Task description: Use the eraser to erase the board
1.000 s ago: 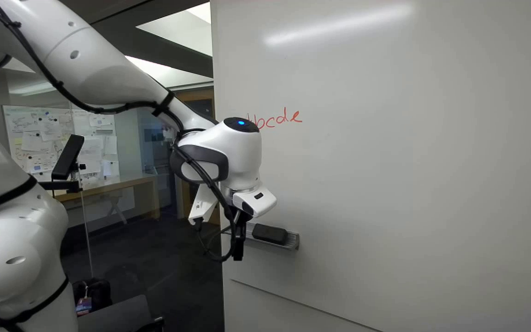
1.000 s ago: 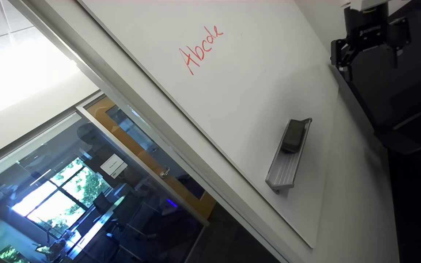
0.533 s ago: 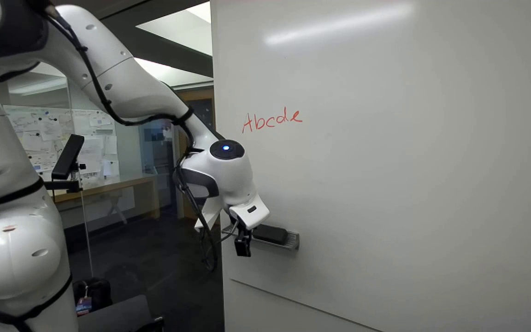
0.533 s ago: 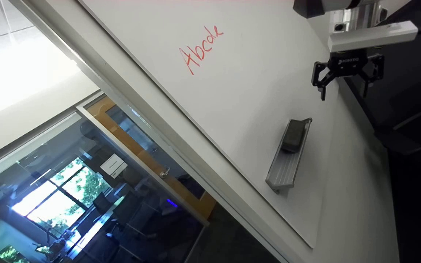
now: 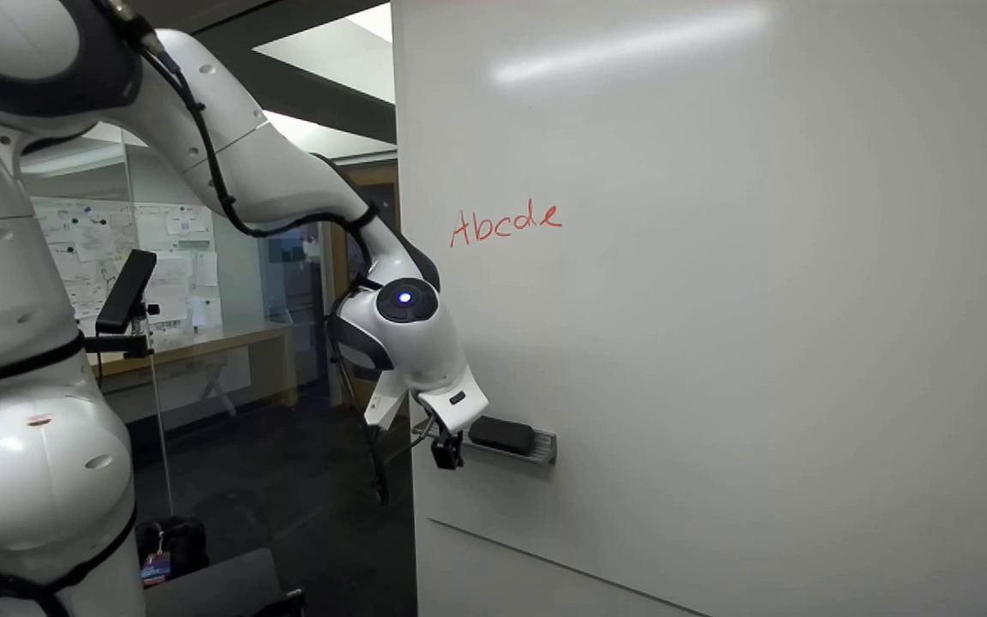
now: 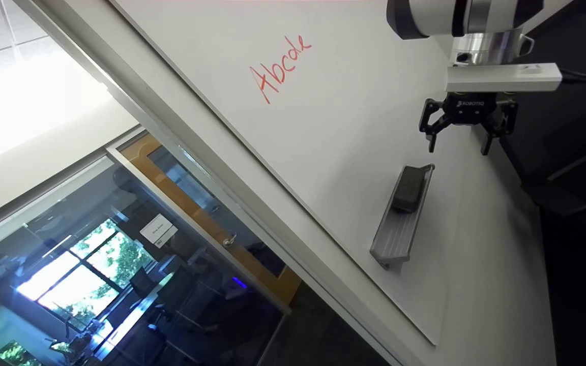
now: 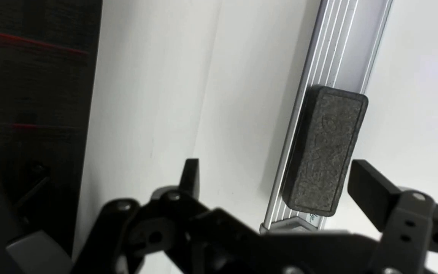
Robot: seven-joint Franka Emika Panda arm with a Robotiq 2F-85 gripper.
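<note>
A dark grey block eraser [image 5: 502,435] lies on a metal tray [image 5: 545,450] fixed to the whiteboard [image 5: 759,343]. The eraser [image 6: 409,189] and tray [image 6: 394,236] also show in an exterior view. Red writing "Abcde" [image 5: 506,224] is on the board above the tray; it shows in both exterior views [image 6: 279,69]. My gripper [image 6: 458,150] is open and empty, above the tray and apart from the eraser. In the wrist view the eraser [image 7: 325,152] appears between and beyond the spread fingers [image 7: 276,163], closer to the right finger in the picture.
The tray's raised end [image 7: 291,223] is near the eraser's lower end in the wrist view. The board's left edge [image 5: 408,300] borders a glass-walled room area. A dark chair-like shape [image 6: 552,198] stands beside the board.
The gripper has come down and closer to the tray, moving down and left in an exterior view. The arm's wrist has lowered and uncovered the letter A. The eraser has not moved.
</note>
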